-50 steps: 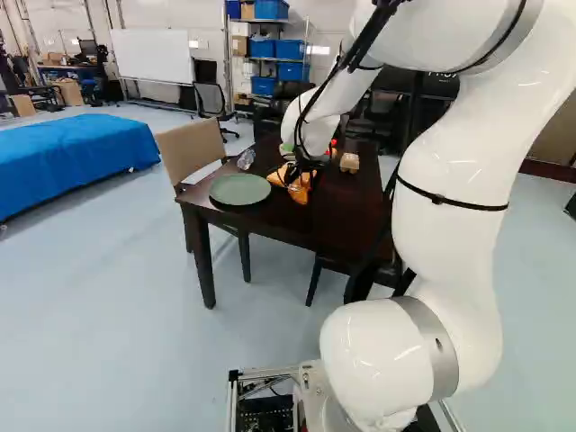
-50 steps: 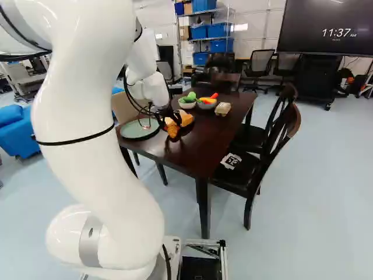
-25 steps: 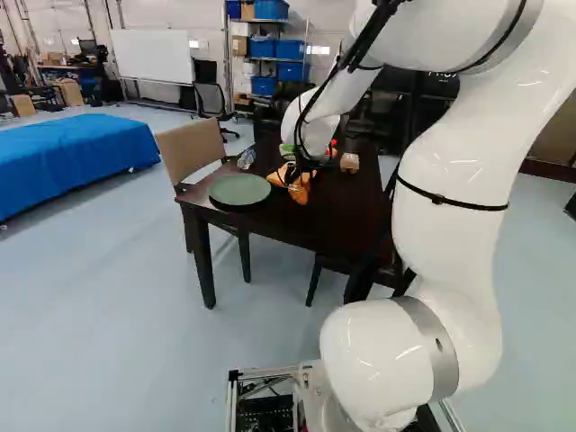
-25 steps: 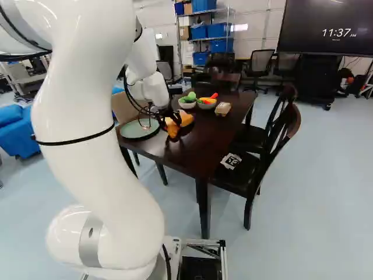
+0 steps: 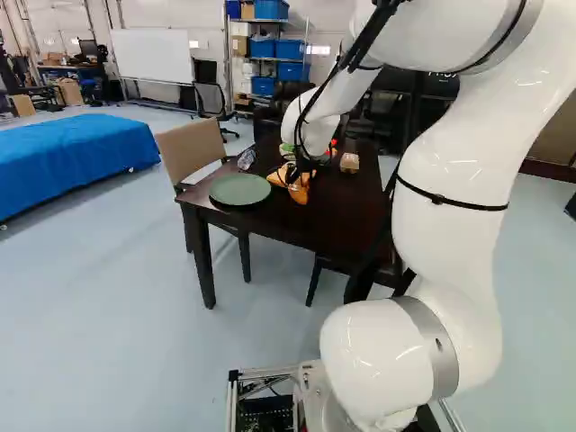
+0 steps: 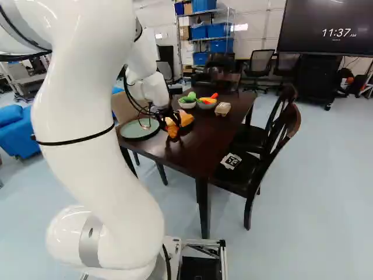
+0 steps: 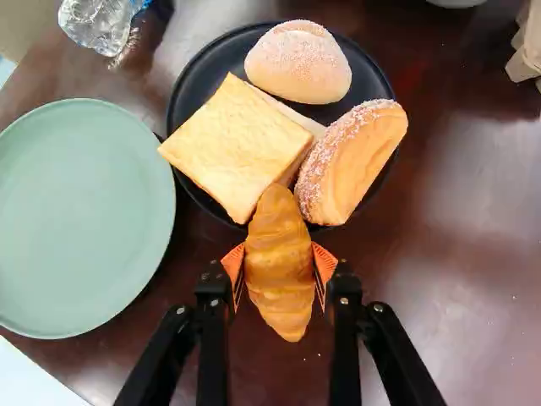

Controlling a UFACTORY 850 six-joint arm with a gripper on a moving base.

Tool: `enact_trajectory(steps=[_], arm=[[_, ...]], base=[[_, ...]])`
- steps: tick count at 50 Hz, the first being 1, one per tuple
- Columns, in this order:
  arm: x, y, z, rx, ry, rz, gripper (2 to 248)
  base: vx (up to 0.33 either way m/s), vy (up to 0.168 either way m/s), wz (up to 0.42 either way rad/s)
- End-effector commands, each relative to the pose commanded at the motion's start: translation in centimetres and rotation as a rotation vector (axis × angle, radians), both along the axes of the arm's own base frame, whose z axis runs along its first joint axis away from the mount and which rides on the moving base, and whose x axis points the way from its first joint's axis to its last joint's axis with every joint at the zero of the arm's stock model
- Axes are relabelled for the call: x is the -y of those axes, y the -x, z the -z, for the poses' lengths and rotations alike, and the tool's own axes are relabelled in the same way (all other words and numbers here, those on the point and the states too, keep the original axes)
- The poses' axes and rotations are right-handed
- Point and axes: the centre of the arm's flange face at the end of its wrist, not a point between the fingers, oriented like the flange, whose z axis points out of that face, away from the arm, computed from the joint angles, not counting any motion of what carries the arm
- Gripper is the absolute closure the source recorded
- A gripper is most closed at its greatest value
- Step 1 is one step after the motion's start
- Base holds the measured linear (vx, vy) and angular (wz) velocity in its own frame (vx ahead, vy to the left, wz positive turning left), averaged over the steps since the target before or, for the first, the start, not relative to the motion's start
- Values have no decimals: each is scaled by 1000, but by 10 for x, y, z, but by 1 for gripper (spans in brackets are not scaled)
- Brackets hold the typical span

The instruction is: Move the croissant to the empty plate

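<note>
The gripper (image 6: 171,122) is closed down onto the croissant (image 7: 280,271), just off the rim of the black plate (image 7: 196,101). In the wrist view, the gripper (image 7: 280,276) stands parted by the croissant's width, its orange pads (image 7: 234,264) touching it from two sides. The croissant's far tip overlaps the near rim of the black plate in that view; whether it touches the plate or the breads, I cannot tell.

On the black plate, the square bread (image 7: 232,144) and the sugared half-round bread (image 7: 351,161) lie nearest the croissant, with the round bun (image 7: 298,63) behind them. The green plate (image 7: 80,211) sits just beside the black plate on the dark table (image 6: 204,143). A clear plastic item (image 7: 97,25) lies near the black plate, past the green one. Beyond the black plate stand two bowls (image 6: 187,105) of colourful pieces, with a carton (image 6: 222,109) beside them. Well beyond the black plate is a large screen (image 6: 320,35).
</note>
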Motion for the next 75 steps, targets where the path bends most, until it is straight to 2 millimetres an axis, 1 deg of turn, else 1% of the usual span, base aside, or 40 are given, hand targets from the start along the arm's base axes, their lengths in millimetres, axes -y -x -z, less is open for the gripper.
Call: enact_trajectory(steps=[5,12,75], arm=[[0,0,-1,2,0,0,129],[0,3,-8,15,-1,0,129],[1,31,-88,164,-6,0,129]], base=[[0,0,0],[0,0,0],[0,0,0]])
